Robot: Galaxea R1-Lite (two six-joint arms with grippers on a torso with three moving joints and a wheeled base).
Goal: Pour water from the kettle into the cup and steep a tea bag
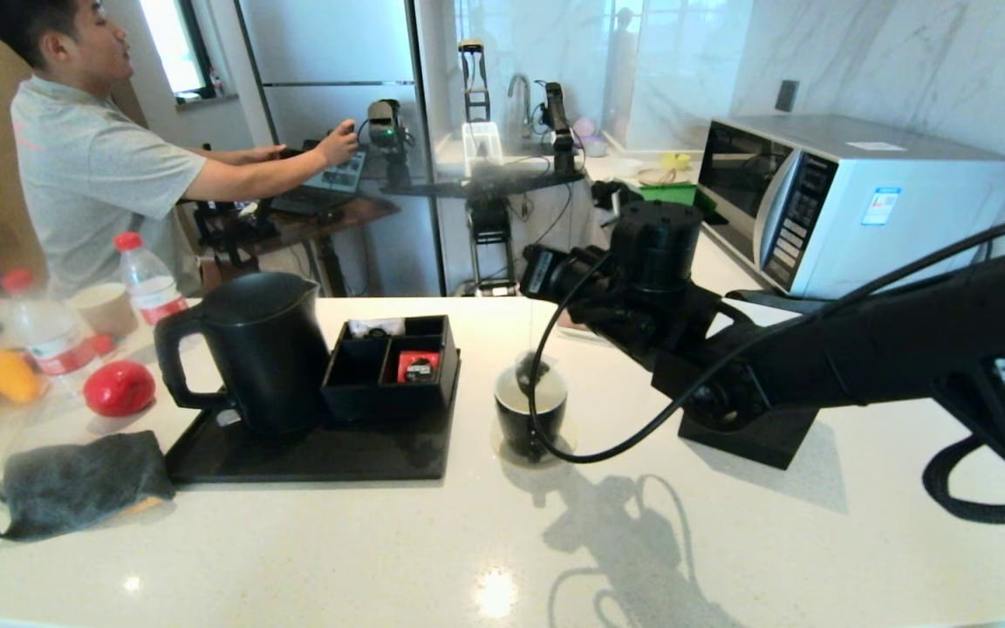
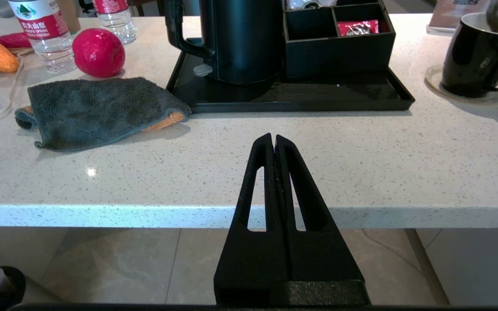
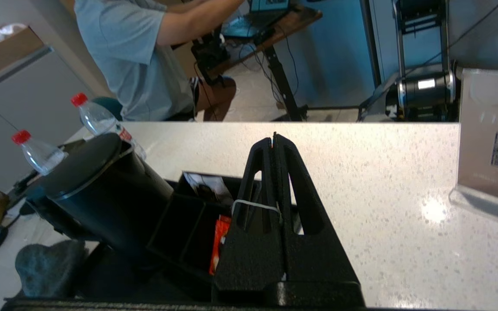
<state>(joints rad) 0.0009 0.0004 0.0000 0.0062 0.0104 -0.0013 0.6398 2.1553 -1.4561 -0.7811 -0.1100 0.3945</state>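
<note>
The black kettle [image 1: 263, 349] stands upright on a black tray [image 1: 311, 458], lid on. To its right the black cup [image 1: 530, 410] with a white inside sits on a coaster. The greyish tea bag [image 1: 530, 371] hangs at the cup's rim, partly inside, on a thin string that runs up to my right gripper [image 1: 533, 266]. That gripper [image 3: 273, 140] is above the cup and shut on the string [image 3: 255, 206], which loops over one finger. I cannot make out water in the cup. My left gripper [image 2: 273, 140] is shut and empty, low at the counter's near edge. From there the cup [image 2: 476, 56] shows far right.
A black organiser [image 1: 393, 362] holding a red packet [image 1: 418, 365] shares the tray. At the left lie a grey cloth [image 1: 79, 480], a red fruit [image 1: 119, 388], two red-capped bottles [image 1: 149, 279], and a paper cup [image 1: 105, 310]. A microwave [image 1: 843, 196] stands back right. A person [image 1: 84, 157] sits behind the counter.
</note>
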